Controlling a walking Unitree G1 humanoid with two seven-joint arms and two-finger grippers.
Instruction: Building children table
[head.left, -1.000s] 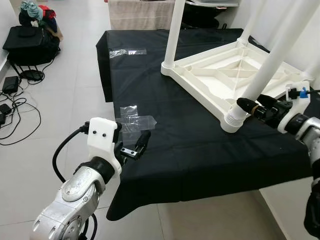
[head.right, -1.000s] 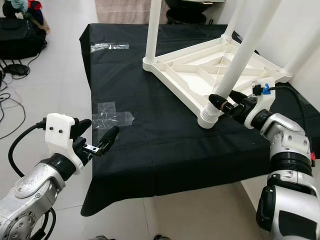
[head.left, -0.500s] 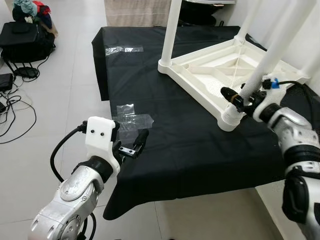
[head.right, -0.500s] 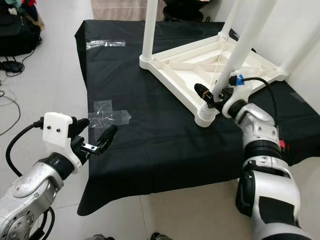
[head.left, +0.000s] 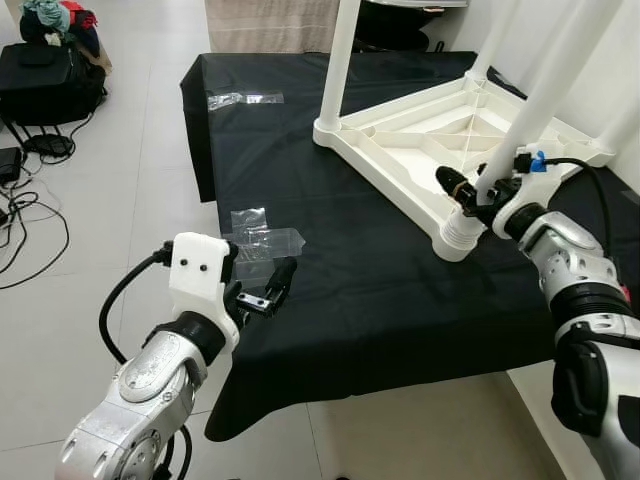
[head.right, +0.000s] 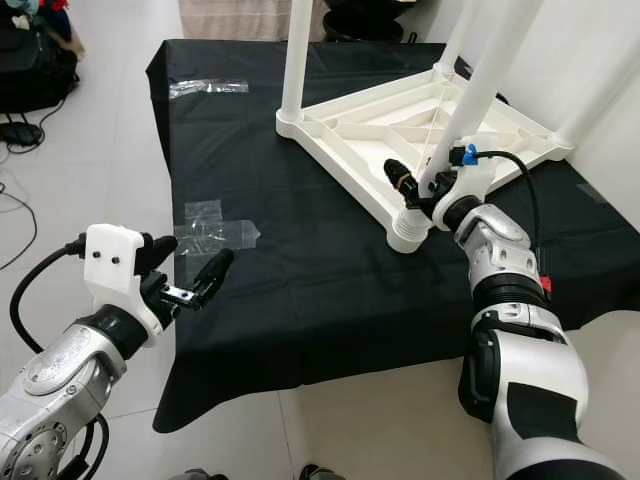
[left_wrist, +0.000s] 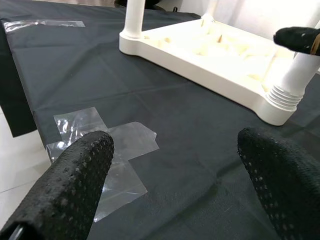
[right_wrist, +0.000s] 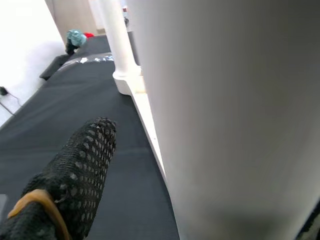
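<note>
Two grippers showing. I'm seeing the table (head.left: 440, 150) lying upside down on the black cloth (head.left: 370, 280). Right gripper (head.right: 418, 188) is open around the near leg (head.left: 510, 140) just above its socket. Left gripper (head.left: 268, 290) is hovering, jaws wide, beside clear tape (head.left: 262, 243).

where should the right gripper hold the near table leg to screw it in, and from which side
Probably low on the near leg, just above its threaded collar, approached from the robot's right side, where the right gripper already sits. The shaft there is a smooth round tube that the fingers can straddle. The upturned tabletop lies on the far side, so that side looks crowded.
</note>
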